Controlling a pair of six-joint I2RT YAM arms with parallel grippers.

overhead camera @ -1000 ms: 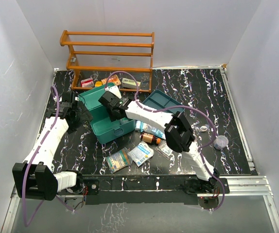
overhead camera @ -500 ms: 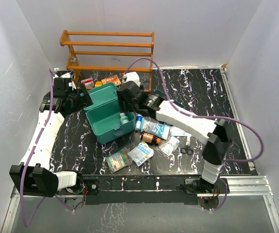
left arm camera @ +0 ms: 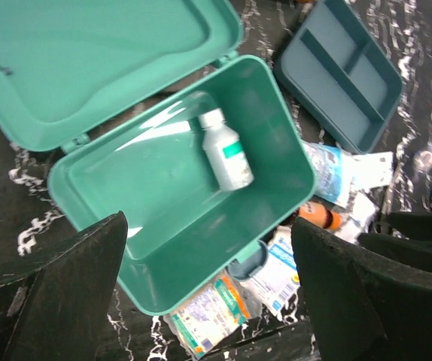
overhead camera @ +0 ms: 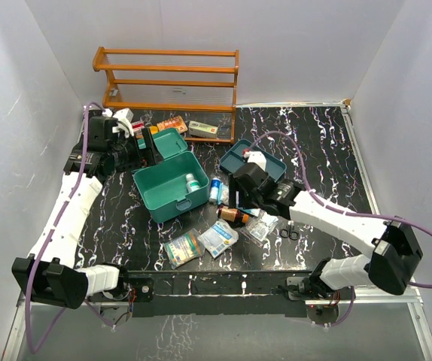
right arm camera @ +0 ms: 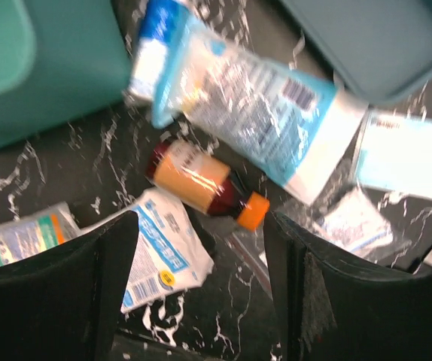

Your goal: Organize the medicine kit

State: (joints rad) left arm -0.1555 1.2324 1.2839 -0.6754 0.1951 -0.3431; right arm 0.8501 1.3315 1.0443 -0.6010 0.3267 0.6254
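Observation:
The medicine kit [overhead camera: 177,204] is a teal box standing open at centre left, its lid [overhead camera: 167,141] tipped back. A white bottle with a green label [overhead camera: 192,183] lies inside; the left wrist view shows the kit's wall [left arm camera: 148,226] and that bottle [left arm camera: 227,159]. My left gripper [overhead camera: 145,143] hovers over the lid, open and empty [left arm camera: 208,222]. My right gripper [overhead camera: 238,195] is open and empty above a brown bottle with an orange cap [overhead camera: 232,215], which lies between its fingers in the right wrist view [right arm camera: 197,183]; the gripper [right arm camera: 201,224] is not touching it.
A dark teal three-compartment tray [overhead camera: 274,162] lies right of the kit. A blue-white pouch [right arm camera: 254,113], flat packets [overhead camera: 182,248] [overhead camera: 217,238] and scissors [overhead camera: 287,232] lie near the front. An orange rack [overhead camera: 167,75] with small boxes [overhead camera: 202,128] stands at the back.
My right arm has drawn back from the kit to the front right, now over the brown bottle. My left gripper has moved up and right to above the lid. The lid is still tipped back.

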